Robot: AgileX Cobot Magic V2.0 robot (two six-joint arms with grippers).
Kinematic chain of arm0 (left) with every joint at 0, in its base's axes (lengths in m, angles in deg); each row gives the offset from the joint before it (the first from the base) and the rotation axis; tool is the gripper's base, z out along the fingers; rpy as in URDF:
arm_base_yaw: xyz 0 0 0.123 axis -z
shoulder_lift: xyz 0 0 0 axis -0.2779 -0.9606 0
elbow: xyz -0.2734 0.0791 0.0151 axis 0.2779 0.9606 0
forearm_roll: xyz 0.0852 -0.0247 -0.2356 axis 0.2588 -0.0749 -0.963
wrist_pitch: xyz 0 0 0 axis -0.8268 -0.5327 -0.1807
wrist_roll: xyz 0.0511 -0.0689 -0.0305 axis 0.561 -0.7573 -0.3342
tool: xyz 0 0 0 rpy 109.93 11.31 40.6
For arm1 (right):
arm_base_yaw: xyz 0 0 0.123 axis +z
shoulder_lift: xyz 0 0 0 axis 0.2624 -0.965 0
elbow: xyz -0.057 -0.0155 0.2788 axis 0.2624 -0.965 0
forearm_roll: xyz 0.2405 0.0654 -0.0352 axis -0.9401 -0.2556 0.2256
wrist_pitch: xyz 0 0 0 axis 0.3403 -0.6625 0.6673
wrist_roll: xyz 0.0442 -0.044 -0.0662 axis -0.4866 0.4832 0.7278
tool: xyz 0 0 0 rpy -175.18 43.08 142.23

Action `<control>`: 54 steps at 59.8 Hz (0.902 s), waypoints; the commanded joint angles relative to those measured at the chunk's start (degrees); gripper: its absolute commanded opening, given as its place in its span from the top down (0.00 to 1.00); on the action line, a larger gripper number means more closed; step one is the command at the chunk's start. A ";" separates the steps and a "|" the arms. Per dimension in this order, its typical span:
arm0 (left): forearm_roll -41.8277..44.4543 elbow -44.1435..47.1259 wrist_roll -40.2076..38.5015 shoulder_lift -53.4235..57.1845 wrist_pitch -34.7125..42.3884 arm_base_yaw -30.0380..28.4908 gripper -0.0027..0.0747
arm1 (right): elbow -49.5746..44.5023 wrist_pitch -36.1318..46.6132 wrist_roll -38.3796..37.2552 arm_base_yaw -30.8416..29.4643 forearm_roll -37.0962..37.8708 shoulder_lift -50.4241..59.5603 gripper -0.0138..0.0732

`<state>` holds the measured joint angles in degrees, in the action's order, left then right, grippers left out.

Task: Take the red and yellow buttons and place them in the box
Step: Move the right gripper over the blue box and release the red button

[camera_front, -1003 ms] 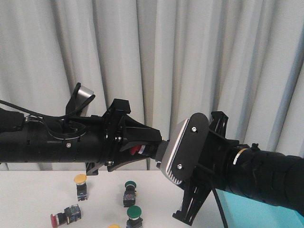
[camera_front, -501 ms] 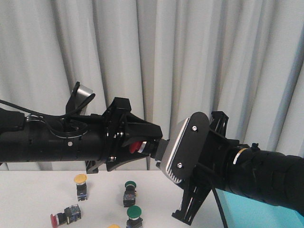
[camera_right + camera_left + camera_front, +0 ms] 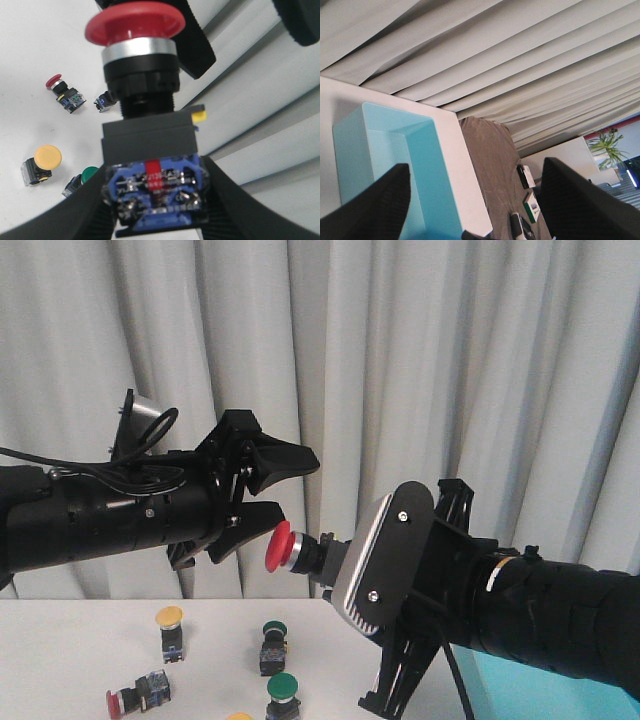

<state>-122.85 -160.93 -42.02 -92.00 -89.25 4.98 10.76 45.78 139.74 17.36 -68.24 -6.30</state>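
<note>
A handover in mid-air has just been completed. Half a second ago the red button (image 3: 288,546) was enclosed between the left fingers (image 3: 283,483); now those fingers are spread apart and drawn back up and away from it, with nothing held between them. The red cap is left just below and beside the lower left fingertip, apart from it.

The button is now carried by the right fingers (image 3: 152,227) alone: in the right wrist view its black-and-blue body is clamped between the two pads, with the red cap pointing away from the wrist. The right arm is judged to be free to carry the button to the turquoise box (image 3: 545,690), a corner of which is seen low beside the right arm, well away from the left fingers.

On the white bench (image 3: 70,650), below both sets of fingers, the front view shows one upright yellow button (image 3: 170,631), one red button on its side (image 3: 135,695), and two green buttons (image 3: 273,645). The edge of a further yellow cap (image 3: 240,716) is glimpsed at the bottom of the picture. Counting the held button, two red, two yellow and two green are seen.
</note>
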 commanded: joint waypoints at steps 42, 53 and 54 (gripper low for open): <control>26.56 -1.59 34.34 1.69 14.41 0.24 0.35 | 1.83 3.37 -38.12 -26.98 -0.49 2.95 0.84; 26.56 -1.41 34.34 1.33 12.99 0.24 0.35 | 1.83 -8.83 -37.30 -37.46 1.49 -3.24 0.84; 26.56 -1.41 34.34 1.33 12.72 0.24 0.35 | 1.83 -9.83 -37.30 -37.97 1.55 -4.02 0.84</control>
<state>-95.09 -160.89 -7.94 -92.11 -77.33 4.98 10.76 39.41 102.47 -16.78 -67.40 -8.10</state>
